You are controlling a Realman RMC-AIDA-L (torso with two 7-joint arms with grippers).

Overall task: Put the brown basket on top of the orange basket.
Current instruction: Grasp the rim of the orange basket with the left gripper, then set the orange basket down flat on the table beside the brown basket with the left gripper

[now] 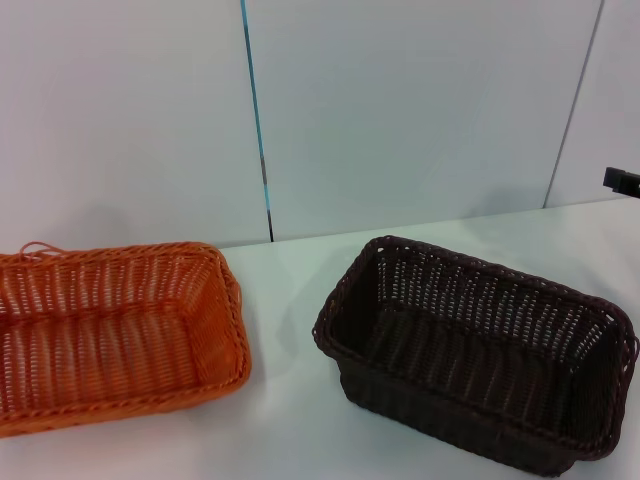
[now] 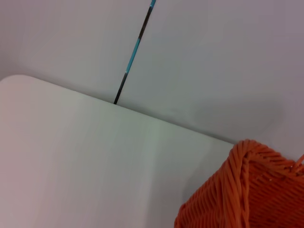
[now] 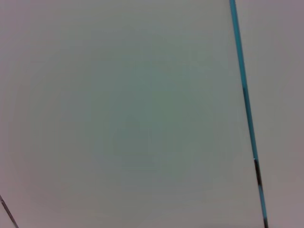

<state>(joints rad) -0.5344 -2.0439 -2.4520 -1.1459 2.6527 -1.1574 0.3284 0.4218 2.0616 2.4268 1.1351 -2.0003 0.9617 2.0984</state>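
Note:
The orange basket (image 1: 110, 335) sits empty on the white table at the left, with a loose strand at its far left corner. One of its braided corners (image 2: 247, 190) shows close in the left wrist view. The brown basket (image 1: 475, 350) stands empty at the right, turned at an angle, a gap of bare table between the two. A small dark piece of my right arm's end (image 1: 622, 180) pokes in at the right edge, above and behind the brown basket. My left gripper shows in no view. The right wrist view holds only wall.
The white table (image 1: 290, 400) runs back to a pale panelled wall (image 1: 400, 110) with a dark-and-blue seam (image 1: 258, 130). Bare tabletop (image 2: 85, 166) lies beside the orange basket's corner in the left wrist view.

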